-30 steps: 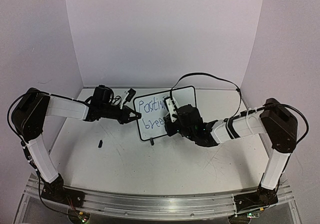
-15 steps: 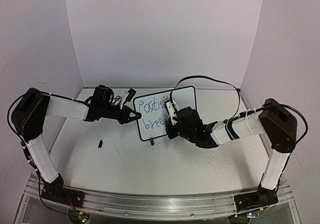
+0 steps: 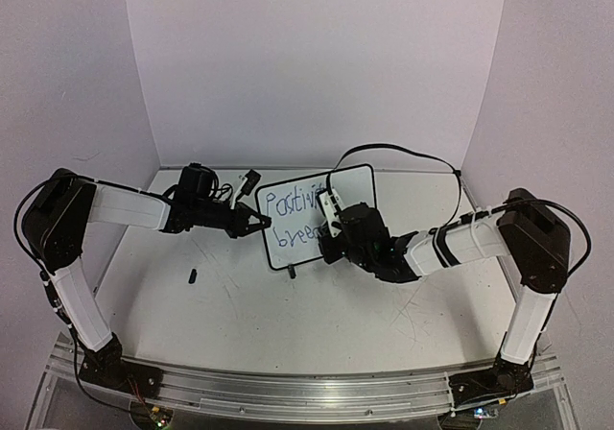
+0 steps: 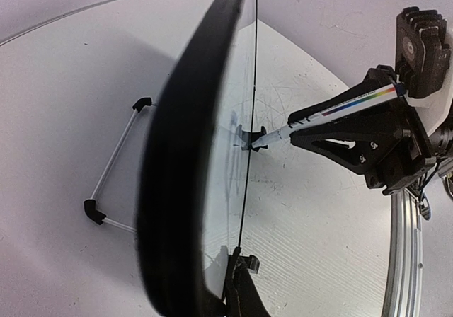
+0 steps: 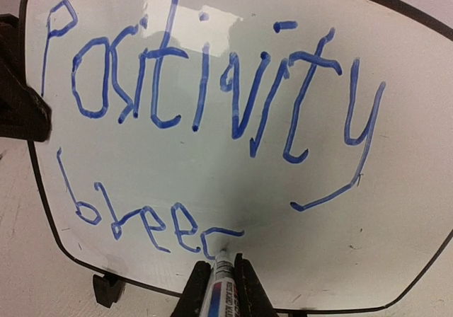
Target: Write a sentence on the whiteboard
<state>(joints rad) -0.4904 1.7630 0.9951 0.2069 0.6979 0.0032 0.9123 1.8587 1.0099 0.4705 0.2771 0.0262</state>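
The whiteboard (image 3: 302, 214) stands upright mid-table, held at its left edge by my left gripper (image 3: 261, 223), which is shut on its black frame (image 4: 244, 189). In the right wrist view the board (image 5: 396, 218) carries the sentence (image 5: 205, 83) in blue: "Positivity" on top, "bree" and part of another letter below. My right gripper (image 5: 225, 278) is shut on a marker (image 5: 221, 289); its tip touches the board at the end of the lower line. The marker also shows in the left wrist view (image 4: 333, 110).
A small dark cap (image 3: 192, 276) lies on the table left of the board. A black foot (image 5: 106, 289) of the board rests on the table. A white rod with black ends (image 4: 117, 165) lies behind the board. White walls enclose the table.
My right gripper with the marker has shifted slightly down and left along the board's lower line. The left arm and the board have not moved.
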